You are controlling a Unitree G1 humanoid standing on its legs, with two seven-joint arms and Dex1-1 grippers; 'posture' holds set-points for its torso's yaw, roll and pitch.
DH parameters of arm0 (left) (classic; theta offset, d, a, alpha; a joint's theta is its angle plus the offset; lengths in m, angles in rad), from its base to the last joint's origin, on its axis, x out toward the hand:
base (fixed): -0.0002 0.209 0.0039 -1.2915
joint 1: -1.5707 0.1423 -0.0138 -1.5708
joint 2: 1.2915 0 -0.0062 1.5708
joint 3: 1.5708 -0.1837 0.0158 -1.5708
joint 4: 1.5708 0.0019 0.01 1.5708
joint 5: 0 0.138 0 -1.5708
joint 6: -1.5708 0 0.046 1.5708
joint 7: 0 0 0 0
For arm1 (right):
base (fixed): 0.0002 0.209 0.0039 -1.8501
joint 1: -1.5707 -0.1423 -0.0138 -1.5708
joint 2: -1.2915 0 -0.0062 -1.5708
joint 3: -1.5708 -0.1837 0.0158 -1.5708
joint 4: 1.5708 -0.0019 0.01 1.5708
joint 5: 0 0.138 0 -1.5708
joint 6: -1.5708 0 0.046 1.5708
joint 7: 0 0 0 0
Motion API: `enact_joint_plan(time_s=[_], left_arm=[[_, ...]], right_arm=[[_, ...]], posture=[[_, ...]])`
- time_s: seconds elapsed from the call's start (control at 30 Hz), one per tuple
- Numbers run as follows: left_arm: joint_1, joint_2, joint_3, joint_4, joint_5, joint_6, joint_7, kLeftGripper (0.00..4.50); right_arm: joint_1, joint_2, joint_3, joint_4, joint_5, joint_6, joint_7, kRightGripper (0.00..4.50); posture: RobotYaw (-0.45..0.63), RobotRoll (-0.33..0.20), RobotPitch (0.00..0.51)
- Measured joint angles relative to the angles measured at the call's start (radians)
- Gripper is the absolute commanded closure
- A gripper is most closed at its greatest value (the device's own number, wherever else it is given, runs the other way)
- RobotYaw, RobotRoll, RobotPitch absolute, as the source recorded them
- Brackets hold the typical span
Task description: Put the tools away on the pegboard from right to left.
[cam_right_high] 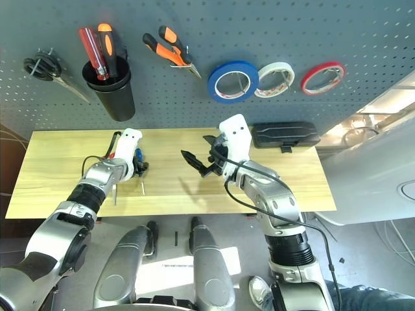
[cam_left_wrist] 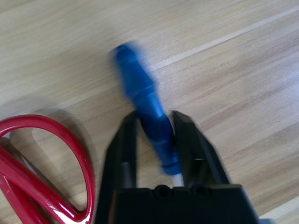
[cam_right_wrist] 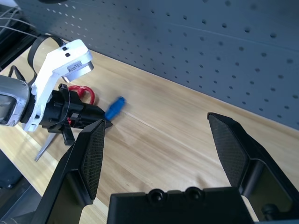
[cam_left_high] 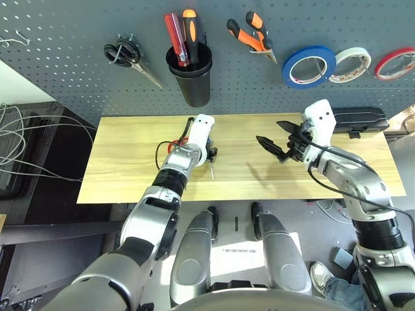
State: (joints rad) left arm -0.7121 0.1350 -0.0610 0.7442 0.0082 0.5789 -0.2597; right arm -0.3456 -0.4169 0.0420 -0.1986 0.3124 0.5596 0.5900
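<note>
My left gripper (cam_left_wrist: 155,122) is low over the wooden table (cam_left_high: 259,172), closing on the small blue-handled screwdriver (cam_left_wrist: 142,93), whose handle sticks out past the fingertips. The red-handled scissors (cam_left_wrist: 51,177) lie on the table right beside it. To the right, my right gripper (cam_left_high: 275,135) hovers above the table, open with nothing between its fingers. On the dark grey pegboard (cam_left_high: 65,26) at the back hang the blue tape roll (cam_left_high: 308,65) and the orange-and-black pliers (cam_left_high: 253,34).
A black cup (cam_left_high: 191,74) on the board holds red and orange-handled screwdrivers. Black-handled scissors (cam_left_high: 126,55) hang at its left; white tape (cam_left_high: 350,63) and red tape (cam_left_high: 395,63) hang at the far right. A black case (cam_left_high: 360,118) lies at the table's back right.
</note>
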Motion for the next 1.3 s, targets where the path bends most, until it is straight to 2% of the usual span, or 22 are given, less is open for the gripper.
enact_joint_plan(time_s=[0.17,0.27,0.4,0.5,0.6,0.77,0.93,1.03,1.17,1.3], left_arm=[[0.155,-0.018,-0.002,-0.223,-0.04,-0.119,-0.072,3.93],[0.212,-0.017,-0.006,-0.389,-0.069,-0.162,-0.125,3.93],[0.291,-0.004,-0.023,-0.614,-0.155,-0.353,-0.279,3.93],[0.324,0.01,-0.032,-0.713,-0.212,-0.431,-0.364,3.93],[0.317,0.022,-0.028,-0.786,-0.257,-0.442,-0.395,3.93],[0.226,0.041,-0.017,-0.889,-0.328,-0.384,-0.397,3.93],[0.004,0.009,0.048,-0.967,-0.409,-0.317,-0.308,3.93],[-0.124,0.013,0.108,-0.972,-0.426,-0.317,-0.245,3.93],[-0.256,0.072,0.174,-0.97,-0.435,-0.303,-0.191,3.93],[-0.311,0.141,0.204,-0.946,-0.427,-0.308,-0.175,3.93]], right_arm=[[0.003,-0.044,-0.019,0.045,0.001,-0.042,0.048,0.0],[-0.002,-0.078,-0.028,0.067,0.002,-0.051,0.074,0.0],[-0.008,-0.153,-0.04,0.108,0.001,-0.053,0.129,0.0],[-0.019,-0.19,-0.035,0.136,-0.005,-0.071,0.178,0.0],[-0.038,-0.217,-0.026,0.159,-0.018,-0.091,0.217,0.0],[-0.07,-0.22,-0.01,0.172,-0.035,-0.104,0.26,0.0],[-0.142,-0.174,0.004,0.159,-0.018,-0.087,0.279,0.0],[-0.196,-0.129,0.008,0.124,0.012,-0.062,0.281,0.0],[-0.273,-0.049,0.007,0.08,0.074,-0.015,0.256,0.0],[-0.334,0.036,0.006,0.075,0.101,-0.009,0.216,0.0]], posture=[[0.07,0.0,0.339],[0.08,0.0,0.339],[0.08,0.0,0.338],[0.08,0.0,0.338],[0.08,0.0,0.337],[0.09,0.0,0.336],[0.09,0.0,0.333],[0.09,0.0,0.331],[0.1,0.0,0.325],[0.11,0.0,0.321]])
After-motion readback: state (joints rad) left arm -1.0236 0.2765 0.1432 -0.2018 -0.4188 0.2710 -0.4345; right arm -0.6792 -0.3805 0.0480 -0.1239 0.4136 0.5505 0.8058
